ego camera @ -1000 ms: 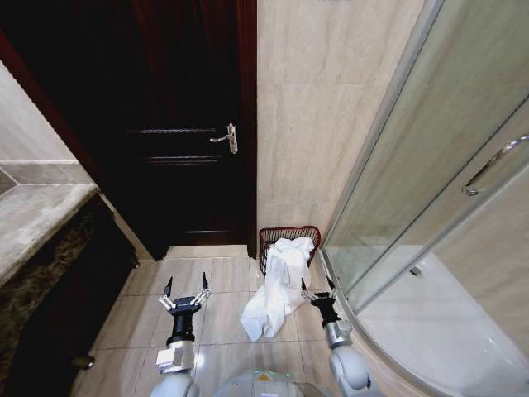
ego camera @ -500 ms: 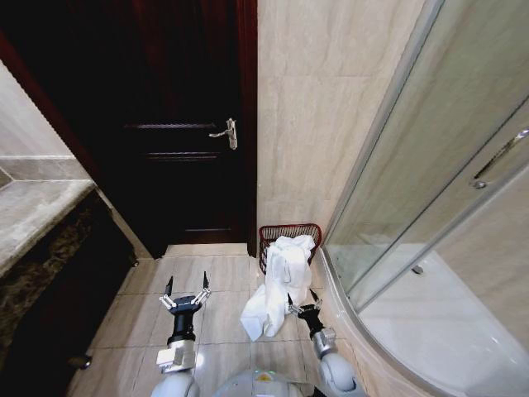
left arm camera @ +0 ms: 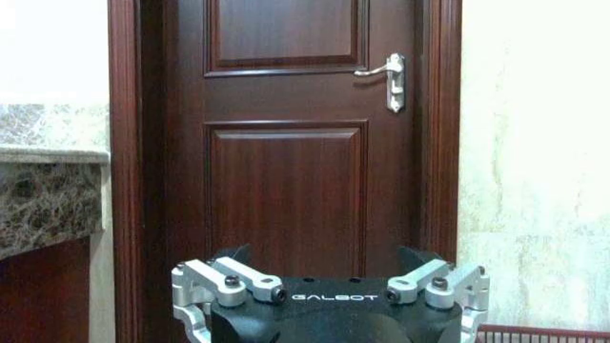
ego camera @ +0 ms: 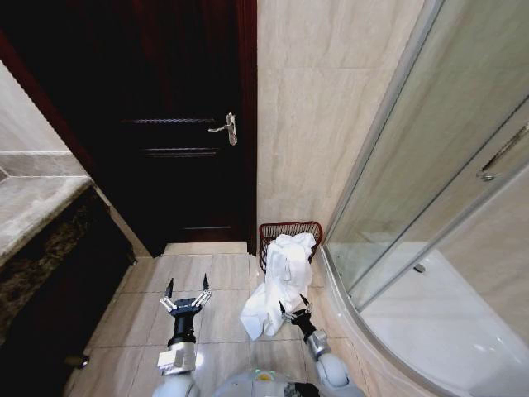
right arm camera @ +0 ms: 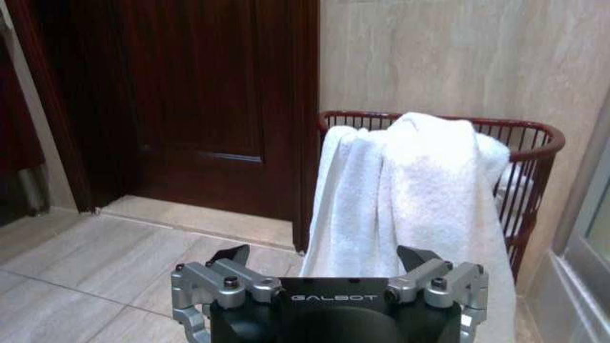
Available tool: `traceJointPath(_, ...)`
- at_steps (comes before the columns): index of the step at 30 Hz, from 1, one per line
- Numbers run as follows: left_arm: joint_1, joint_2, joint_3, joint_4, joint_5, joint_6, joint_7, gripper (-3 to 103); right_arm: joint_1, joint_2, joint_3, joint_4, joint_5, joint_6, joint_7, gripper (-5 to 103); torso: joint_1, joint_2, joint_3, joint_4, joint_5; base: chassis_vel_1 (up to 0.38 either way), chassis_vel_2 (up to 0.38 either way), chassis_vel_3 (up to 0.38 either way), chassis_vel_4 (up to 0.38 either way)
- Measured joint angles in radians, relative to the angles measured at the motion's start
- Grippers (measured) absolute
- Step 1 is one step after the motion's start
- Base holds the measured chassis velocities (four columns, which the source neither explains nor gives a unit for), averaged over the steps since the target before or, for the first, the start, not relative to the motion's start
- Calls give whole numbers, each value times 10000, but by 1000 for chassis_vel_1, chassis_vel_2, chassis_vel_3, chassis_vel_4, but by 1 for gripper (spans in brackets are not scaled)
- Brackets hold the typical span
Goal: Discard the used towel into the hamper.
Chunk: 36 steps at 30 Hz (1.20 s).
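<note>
The white towel [ego camera: 277,281] hangs over the front rim of the dark red wire hamper [ego camera: 288,231] and trails down onto the floor tiles. In the right wrist view the towel [right arm camera: 419,193] drapes over the hamper [right arm camera: 529,153] straight ahead. My right gripper [ego camera: 295,310] is open with nothing in it, low beside the towel's trailing end. My left gripper [ego camera: 186,298] is open and idle over the floor, to the left of the towel; in its wrist view it faces the door.
The hamper stands in the corner between a dark wood door [ego camera: 178,124] and the curved glass shower enclosure [ego camera: 430,207]. A stone counter [ego camera: 37,215] over a dark cabinet runs along the left. Tiled floor [ego camera: 215,277] lies before the door.
My right gripper has drawn back and to the left, from beside the towel's middle to near its lower end. The view has tilted slightly. The towel and left arm stay put.
</note>
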Motion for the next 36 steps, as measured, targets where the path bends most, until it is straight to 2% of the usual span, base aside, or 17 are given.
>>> traceJointPath(15,52,-7,-91,177,-43,-147,-17,100,834,334,6,-1063,-98,-18,-91,100,-293,-692,-400,-1,-1,0,0,0,0)
traceJointPath(25,111,-40,-157,213,-68,-168,-59,100,1528,443,22,-2070,-209,301,-107,100,-491,-1160,-672,0,-1,0,0,0,0)
traceJointPath(33,134,-18,-191,221,-85,-209,-64,100,1258,461,45,-1610,-390,530,68,100,-616,-1432,-817,0,-1,0,0,0,0)
traceJointPath(36,142,-60,-152,218,24,-210,-64,100,878,376,55,-895,-486,711,440,100,-689,-1607,-917,-1,-2,0,0,0,0)
